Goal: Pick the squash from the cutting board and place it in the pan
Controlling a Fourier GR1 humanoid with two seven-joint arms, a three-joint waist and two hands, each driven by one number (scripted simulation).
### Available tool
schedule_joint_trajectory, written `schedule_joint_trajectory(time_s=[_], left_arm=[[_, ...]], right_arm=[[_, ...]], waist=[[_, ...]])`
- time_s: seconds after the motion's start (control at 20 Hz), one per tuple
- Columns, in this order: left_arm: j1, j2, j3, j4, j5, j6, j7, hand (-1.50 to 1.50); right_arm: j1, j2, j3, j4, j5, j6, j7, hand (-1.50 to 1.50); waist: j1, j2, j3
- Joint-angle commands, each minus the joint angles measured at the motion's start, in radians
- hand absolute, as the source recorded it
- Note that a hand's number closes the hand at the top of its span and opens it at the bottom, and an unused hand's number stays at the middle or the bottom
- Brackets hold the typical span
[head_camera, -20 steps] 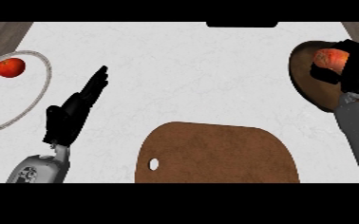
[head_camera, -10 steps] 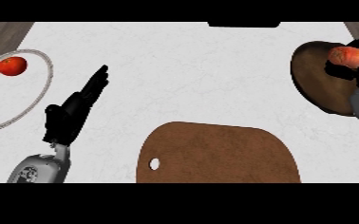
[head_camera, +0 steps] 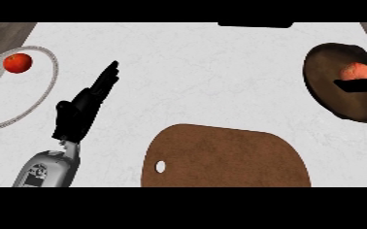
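Now, going across the counter from its left edge to its right:

Far left: a small red round fruit (head_camera: 17, 62) is sitting inside a pale ring-rimmed plate (head_camera: 52, 64), as it was a second ago, well apart from everything the task concerns.

Left hand: the black left hand (head_camera: 80, 110) on its grey forearm is resting on the white counter (head_camera: 208, 73), fingers straight and pointing up and to the right, holding nothing; it is lying where it lay a second ago.

Centre: the brown rounded wooden cutting board (head_camera: 229, 157) with its small hanging hole is lying bare at the lower edge, with no squash on it.

Right: the orange squash (head_camera: 353, 70) is lying inside the dark brown round pan (head_camera: 326, 85), near the view's right edge.

Right hand: only a thin black sliver (head_camera: 351, 84) is showing just below the squash at the edge; I cannot tell how it is set or whether it is touching the squash.

Change: a second ago the right hand and forearm were lying over the pan with the squash in the hand's fingers; now the arm is almost wholly out of view, sliding off to the right.

Meaning: the squash appears to be resting in the pan on its own, so the placement is looking done and the arm seems to be clearing away.
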Motion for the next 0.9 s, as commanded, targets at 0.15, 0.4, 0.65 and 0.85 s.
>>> schedule_joint_trajectory(time_s=[0.15, 0.4, 0.65, 0.85], left_arm=[[0.013, 0.015, 0.022, -0.005, 0.025, -0.033, -0.019, 0.00], [-0.013, -0.017, 0.003, 0.000, -0.024, 0.019, 0.008, 0.00], [0.006, -0.001, 0.017, 0.013, -0.012, -0.014, -0.020, 0.00], [0.017, 0.015, 0.050, 0.015, 0.003, -0.029, -0.023, 0.00]], right_arm=[[-0.029, 0.002, -0.173, 0.002, -0.176, 0.023, -0.198, -1.50], [-0.014, 0.006, -0.316, -0.012, -0.328, 0.086, -0.343, -1.50], [0.042, -0.045, -0.392, 0.039, -0.416, 0.279, -0.450, -1.50], [0.162, -0.088, -0.409, 0.053, -0.449, 0.459, -0.566, -1.50]], waist=[[0.008, 0.003, 0.003], [-0.009, -0.001, 0.003], [-0.009, -0.003, 0.001], [-0.025, -0.010, -0.001]])
